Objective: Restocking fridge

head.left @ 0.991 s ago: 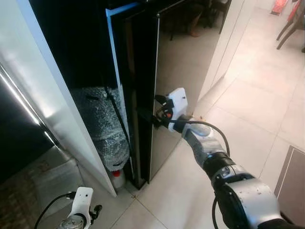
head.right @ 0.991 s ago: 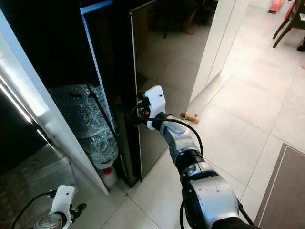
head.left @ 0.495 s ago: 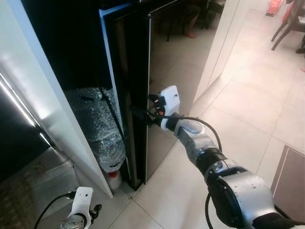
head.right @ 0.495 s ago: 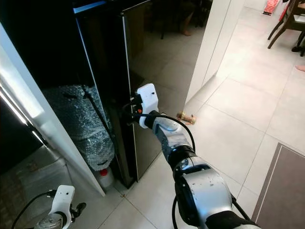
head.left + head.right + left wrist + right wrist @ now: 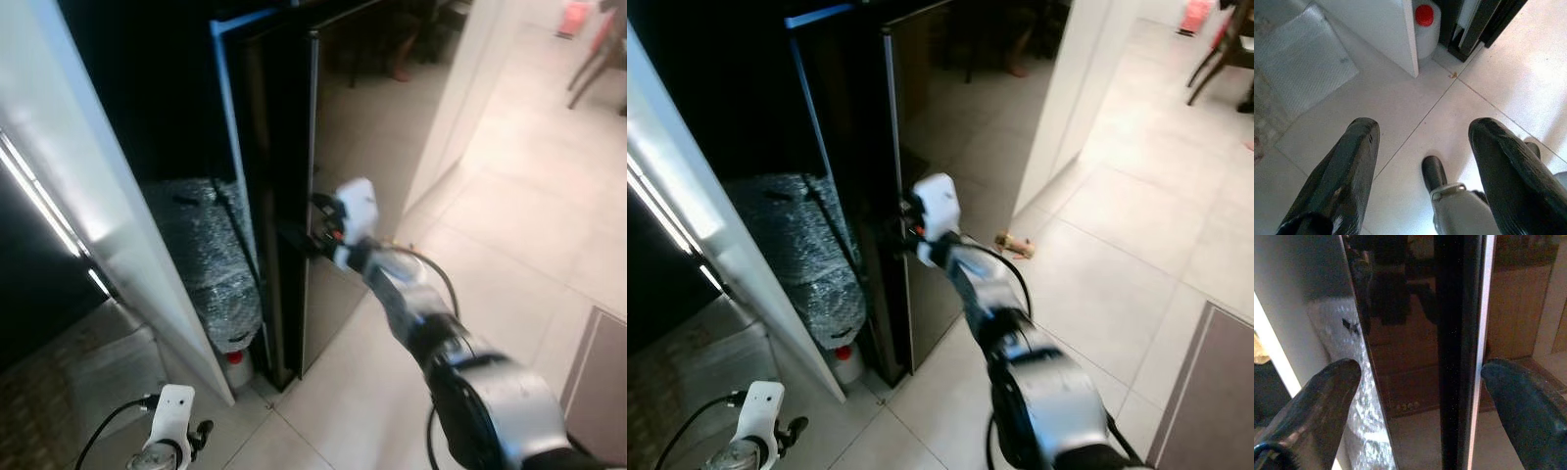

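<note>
Right tool (image 5: 1415, 382) spread wide astride the fridge door (image 5: 1459, 333) edge, seemingly untouched; head views blur this.

One black fridge door (image 5: 362, 127); one bubble-wrapped bundle (image 5: 211, 259); one red-capped jug (image 5: 1425, 24)

The robot's right arm (image 5: 460, 362) is silver and shiny, made of round chunky parts with black rings between them. A thin black cable (image 5: 431, 262) loops along it. Near its far end sits a white boxy block (image 5: 356, 208) with a small orange spot. The right gripper (image 5: 1415, 406) has two long black fingers (image 5: 1317, 401). The left gripper (image 5: 1422, 176) also has thick black fingers (image 5: 1347, 171), a white block (image 5: 172, 411) and a black cable (image 5: 108, 431).
</note>
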Controlling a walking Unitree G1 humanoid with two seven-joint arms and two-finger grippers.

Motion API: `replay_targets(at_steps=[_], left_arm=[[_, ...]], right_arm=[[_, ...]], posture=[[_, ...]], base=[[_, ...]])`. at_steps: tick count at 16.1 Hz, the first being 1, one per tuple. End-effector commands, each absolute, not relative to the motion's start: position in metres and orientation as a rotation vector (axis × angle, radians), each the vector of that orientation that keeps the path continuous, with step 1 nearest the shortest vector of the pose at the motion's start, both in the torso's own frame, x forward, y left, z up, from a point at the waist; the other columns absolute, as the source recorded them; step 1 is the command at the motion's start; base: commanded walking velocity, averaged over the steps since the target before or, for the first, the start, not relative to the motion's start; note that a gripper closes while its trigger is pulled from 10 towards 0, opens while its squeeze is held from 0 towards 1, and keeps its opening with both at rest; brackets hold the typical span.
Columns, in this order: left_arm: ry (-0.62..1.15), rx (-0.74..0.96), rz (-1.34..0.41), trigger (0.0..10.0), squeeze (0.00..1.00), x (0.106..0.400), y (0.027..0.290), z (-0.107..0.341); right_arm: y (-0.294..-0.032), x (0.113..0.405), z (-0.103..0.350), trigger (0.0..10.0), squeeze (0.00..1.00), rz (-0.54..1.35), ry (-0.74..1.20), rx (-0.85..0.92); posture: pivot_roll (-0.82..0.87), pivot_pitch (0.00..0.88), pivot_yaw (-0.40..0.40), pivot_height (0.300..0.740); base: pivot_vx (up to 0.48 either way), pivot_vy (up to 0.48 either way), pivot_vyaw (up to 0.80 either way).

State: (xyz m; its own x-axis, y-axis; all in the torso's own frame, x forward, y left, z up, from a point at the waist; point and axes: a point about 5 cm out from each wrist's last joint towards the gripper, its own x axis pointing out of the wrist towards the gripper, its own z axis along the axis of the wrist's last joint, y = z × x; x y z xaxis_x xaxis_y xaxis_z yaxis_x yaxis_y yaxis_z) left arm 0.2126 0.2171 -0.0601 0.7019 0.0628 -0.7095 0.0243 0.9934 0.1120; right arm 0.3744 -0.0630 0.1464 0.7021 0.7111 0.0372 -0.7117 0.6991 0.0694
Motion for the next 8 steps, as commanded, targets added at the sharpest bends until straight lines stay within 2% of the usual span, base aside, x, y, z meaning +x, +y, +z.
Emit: replay_targets(at_steps=[1,2,5,7,8], left_arm=[[0.806,0.111,0.032,10.0,0.00,0.208,0.219,-0.062],[0.806,0.111,0.031,10.0,0.00,0.208,0.219,-0.063],[0.809,0.112,0.027,10.0,0.00,0.207,0.220,-0.063],[0.814,0.119,0.019,10.0,0.00,0.207,0.221,-0.063],[0.815,0.120,0.017,10.0,0.00,0.207,0.221,-0.063]], right_arm=[[-0.076,0.372,0.145,10.0,0.00,0.773,-0.046,0.063],[-0.098,0.365,0.134,10.0,0.00,0.720,-0.054,0.068],[-0.137,0.348,0.116,10.0,0.00,0.610,-0.041,0.072],[-0.185,0.321,0.086,10.0,0.00,0.419,0.017,0.099],[-0.195,0.314,0.079,10.0,0.00,0.360,0.041,0.092]], posture=[[0.00,0.046,-0.044,0.740],[-0.01,0.052,-0.043,0.740],[-0.03,0.064,-0.036,0.740],[-0.05,0.069,-0.032,0.740],[-0.05,0.069,-0.032,0.740]], base=[[0.000,0.000,0.00],[0.000,0.000,0.00],[0.000,0.000,0.00],[0.000,0.000,0.00],[0.000,0.000,0.00]])
